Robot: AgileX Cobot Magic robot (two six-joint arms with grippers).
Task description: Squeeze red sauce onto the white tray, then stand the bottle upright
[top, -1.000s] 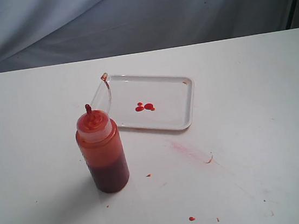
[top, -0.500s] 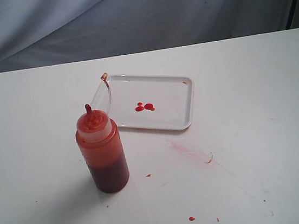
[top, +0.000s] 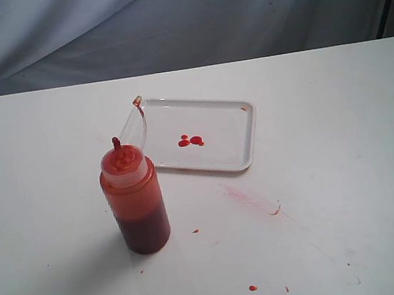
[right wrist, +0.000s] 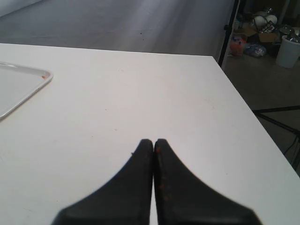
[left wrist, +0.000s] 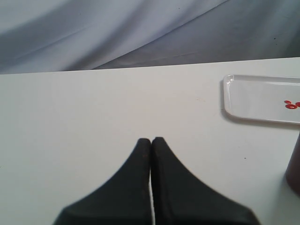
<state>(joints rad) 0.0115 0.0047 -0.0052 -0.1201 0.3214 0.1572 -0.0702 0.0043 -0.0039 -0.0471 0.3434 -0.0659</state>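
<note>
Both wrist views cut the shallow glossy white plastic tray [top: 250, 135] off at their edges. Left gripper [left wrist: 151, 140] and right gripper [right wrist: 153, 141] were clenched empty, black tips touching. The translucent orange-red cylindrical squeeze bottle [top: 135, 198] stood upright on the speckled white table [top: 344, 172], just beside the tray. Glossy red sauce blobs [top: 191, 141] lay mid-tray.

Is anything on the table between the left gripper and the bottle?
Nothing visible. In the left wrist view, only bare table lies between the shut left gripper and the bottle. The white tray sits beyond that line, not across it.
</note>
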